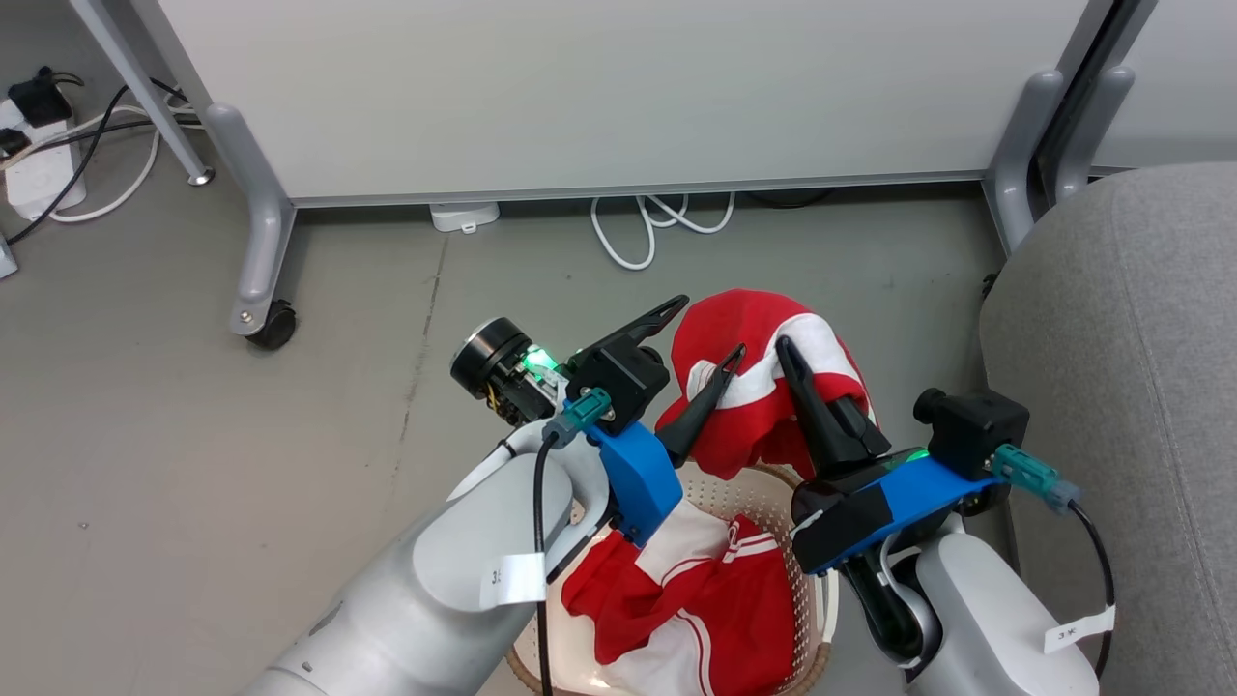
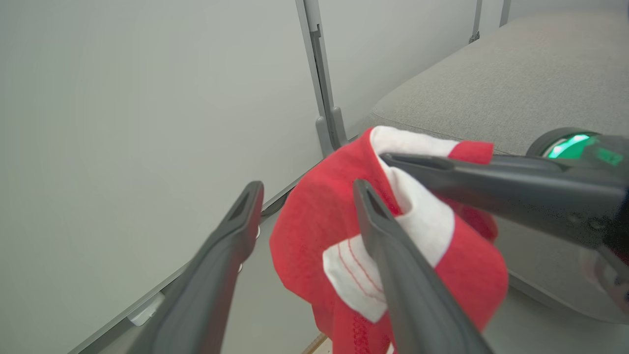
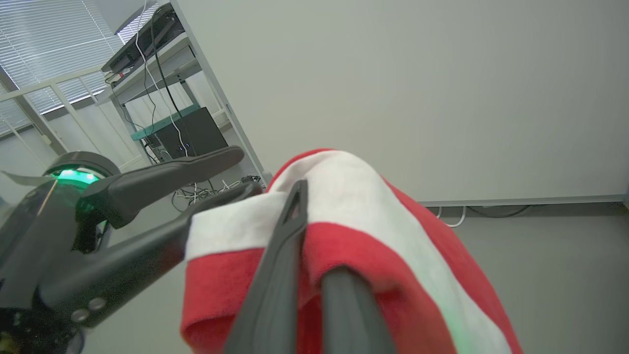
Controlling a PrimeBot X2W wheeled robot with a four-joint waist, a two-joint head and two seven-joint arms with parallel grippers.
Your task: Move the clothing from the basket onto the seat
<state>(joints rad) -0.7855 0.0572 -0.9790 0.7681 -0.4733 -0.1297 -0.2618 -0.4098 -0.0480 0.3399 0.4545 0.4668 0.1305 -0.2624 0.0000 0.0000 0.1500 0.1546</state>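
Note:
A red garment with white panels (image 1: 763,387) hangs above the basket (image 1: 744,488), and my right gripper (image 1: 781,344) is shut on its upper fold. My left gripper (image 1: 707,329) stands open just left of it, one finger lying against the cloth and the other clear of it. In the left wrist view the open left gripper (image 2: 307,186) sits beside the garment (image 2: 314,221), with the right gripper (image 2: 385,157) pinching the white part. The right gripper (image 3: 314,231) is half wrapped by the garment (image 3: 393,236). More red clothing (image 1: 696,609) lies in the basket. The grey seat (image 1: 1121,387) is on the right.
A pale divider panel (image 1: 618,87) stands behind the basket on grey legs, one with a caster (image 1: 271,324). White cables (image 1: 647,232) lie under it and a power strip (image 1: 39,164) sits at the far left. A shelf with equipment (image 3: 167,113) stands beyond.

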